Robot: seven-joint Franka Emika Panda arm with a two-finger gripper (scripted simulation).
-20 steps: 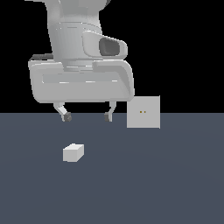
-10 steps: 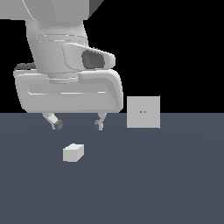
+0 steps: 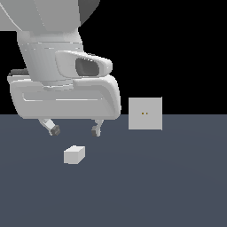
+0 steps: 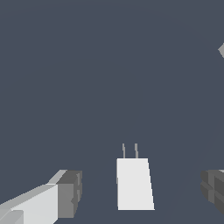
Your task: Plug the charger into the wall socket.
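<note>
End effector (image 3: 74, 130) hangs over the exterior view's left part of the table (image 3: 168, 186), fingers spread apart, nothing between them. Charger (image 3: 74, 154) lies on the table just below and in front of the gap, not touched. The wrist view has it sitting between the two pads (image 4: 70, 193), roughly centred, maybe a bit nearer one side, two thin prongs pointing away from the camera. Wall socket (image 3: 145, 114) stands upright well off to the exterior view's right, further back, two orange dots at its centre.

Risks from here, my read:
- descent slightly off centre → one finger lands on the block's top or shoves it sideways, prongs rotate off line
- gripping too near the prong end → little body left to hold, slips on insertion
- any yaw picked up in the grasp → prongs miss the two holes; they're tiny, so tolerance looks tight
- carrying low across the table → block drags and twists in the grip

Can't tell from either view how high the fingertips are above the block
</note>
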